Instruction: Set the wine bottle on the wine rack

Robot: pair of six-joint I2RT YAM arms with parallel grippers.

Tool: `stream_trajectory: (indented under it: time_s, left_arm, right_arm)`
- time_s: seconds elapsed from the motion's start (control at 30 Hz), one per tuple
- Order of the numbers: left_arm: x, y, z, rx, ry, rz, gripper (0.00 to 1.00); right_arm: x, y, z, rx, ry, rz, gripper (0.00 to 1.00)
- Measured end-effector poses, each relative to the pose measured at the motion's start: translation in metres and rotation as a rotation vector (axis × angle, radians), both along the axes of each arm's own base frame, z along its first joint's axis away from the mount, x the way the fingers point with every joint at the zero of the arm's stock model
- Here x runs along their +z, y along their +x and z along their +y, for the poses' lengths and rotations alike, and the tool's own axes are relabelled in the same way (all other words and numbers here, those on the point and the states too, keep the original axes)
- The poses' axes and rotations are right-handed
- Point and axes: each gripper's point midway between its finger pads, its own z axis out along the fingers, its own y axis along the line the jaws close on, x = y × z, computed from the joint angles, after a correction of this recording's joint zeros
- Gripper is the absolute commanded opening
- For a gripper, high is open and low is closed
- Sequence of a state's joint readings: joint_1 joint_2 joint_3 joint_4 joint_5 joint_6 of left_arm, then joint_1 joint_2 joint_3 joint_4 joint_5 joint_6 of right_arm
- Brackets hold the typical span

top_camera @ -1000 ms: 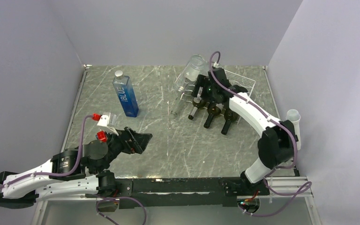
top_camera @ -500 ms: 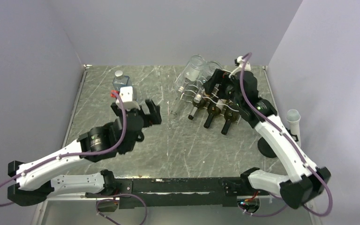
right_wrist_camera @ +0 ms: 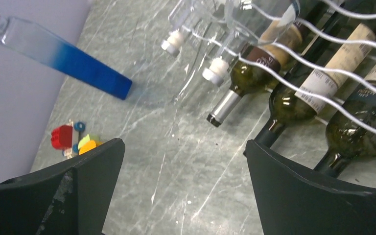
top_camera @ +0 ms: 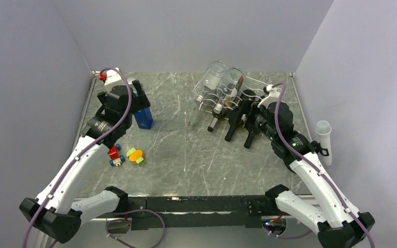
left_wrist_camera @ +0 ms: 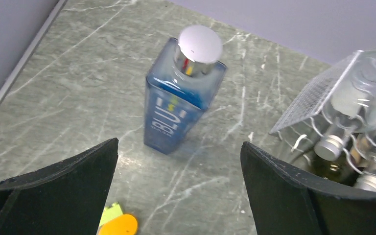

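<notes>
The white wire wine rack (top_camera: 270, 89) stands at the back right and holds three clear bottles (top_camera: 214, 77) and three dark wine bottles (top_camera: 233, 123), necks pointing near-left. It also shows in the right wrist view (right_wrist_camera: 293, 73) and the left wrist view (left_wrist_camera: 318, 93). A tall square blue bottle (top_camera: 143, 118) with a silver cap stands upright on the table at the back left (left_wrist_camera: 181, 98). My left gripper (top_camera: 126, 101) is open and empty, hovering above and just short of the blue bottle. My right gripper (top_camera: 244, 116) is open and empty over the dark bottles' necks.
Small toy blocks, red and blue (top_camera: 115, 154) and orange and green (top_camera: 135, 155), lie on the table left of centre. A white tube (top_camera: 323, 135) stands at the right edge. Grey walls close in the left, back and right.
My left arm swung from the near left up to the blue bottle, uncovering the toy blocks. My right gripper rose and stayed over the rack.
</notes>
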State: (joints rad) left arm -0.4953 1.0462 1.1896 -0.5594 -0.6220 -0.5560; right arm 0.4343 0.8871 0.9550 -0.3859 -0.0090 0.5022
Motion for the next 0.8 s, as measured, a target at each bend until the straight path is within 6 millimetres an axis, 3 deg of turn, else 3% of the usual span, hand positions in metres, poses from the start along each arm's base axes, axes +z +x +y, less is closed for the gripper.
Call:
stream_trajectory:
  time_s: [0.07,0.23,0.57,0.8]
  left_arm:
    - [-0.006,0.009,0.011,0.000,0.028,0.023,0.99]
    - [-0.017,0.025,0.010,-0.098,0.103,0.004,0.99]
    - [-0.039,0.061,0.037,-0.149,0.214,-0.008,0.99]
    - [-0.064,0.071,0.019,-0.287,0.193,-0.015,0.91]
  right_arm:
    - [-0.009,-0.005,0.002,0.019,0.004,0.018,1.00]
    - [-0.020,-0.012,0.008,0.061,0.013,0.042,1.00]
    - [-0.022,-0.022,0.008,0.083,0.028,0.027,1.00]
    - [-0.029,-0.025,0.011,0.107,0.031,0.042,1.00]
